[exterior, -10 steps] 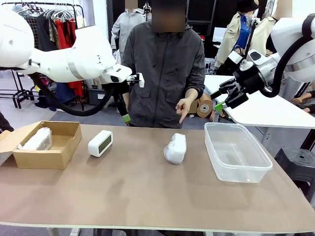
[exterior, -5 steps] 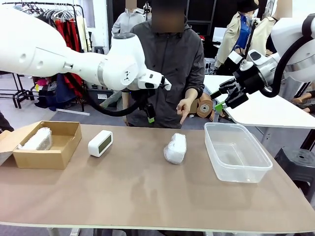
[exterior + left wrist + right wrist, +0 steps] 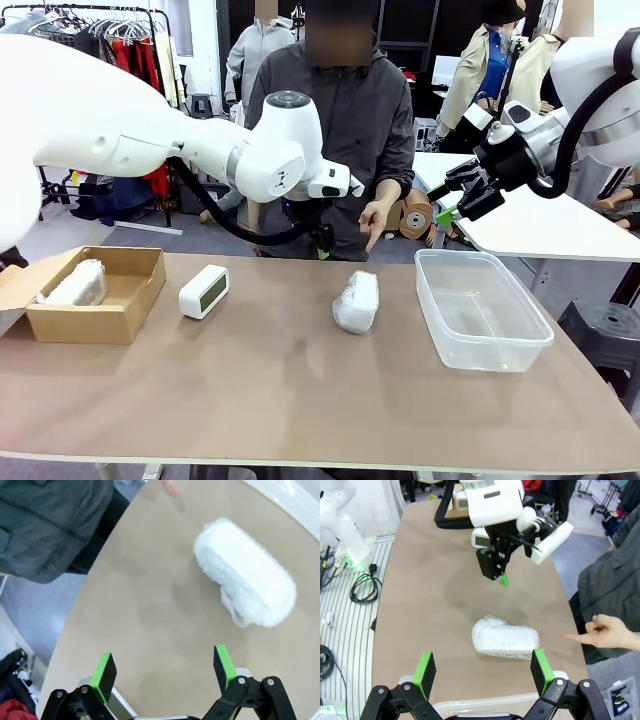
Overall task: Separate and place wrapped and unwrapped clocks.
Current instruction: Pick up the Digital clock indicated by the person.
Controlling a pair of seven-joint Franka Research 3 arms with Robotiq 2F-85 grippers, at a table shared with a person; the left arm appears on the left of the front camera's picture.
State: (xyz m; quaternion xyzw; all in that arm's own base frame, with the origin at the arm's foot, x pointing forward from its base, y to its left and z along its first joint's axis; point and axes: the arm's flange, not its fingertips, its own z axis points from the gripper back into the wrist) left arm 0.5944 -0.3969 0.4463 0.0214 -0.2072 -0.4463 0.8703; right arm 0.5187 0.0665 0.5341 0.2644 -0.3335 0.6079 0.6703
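Note:
One wrapped clock (image 3: 357,300), a white lump in crinkly plastic, lies mid-table. My left gripper (image 3: 323,243) hangs open above the table's far edge, just left of it. In the left wrist view that clock (image 3: 245,587) sits up and to the right of the open left gripper (image 3: 164,670), apart from the fingers. A bare white unwrapped clock (image 3: 204,291) stands to the left. Another wrapped clock (image 3: 75,283) lies in the cardboard box (image 3: 128,310). My right gripper (image 3: 455,203) hovers open, high over the far right. The right wrist view shows the mid-table clock (image 3: 506,639) beyond the open right gripper (image 3: 482,670).
A clear plastic tub (image 3: 520,352) stands at the right of the table. The person stands at the far side with a hand (image 3: 375,220) pointing down near the middle wrapped clock. The near half of the table is bare.
My left arm has swung right from above the unwrapped clock to just left of the middle wrapped clock. The right arm and the clocks have not moved.

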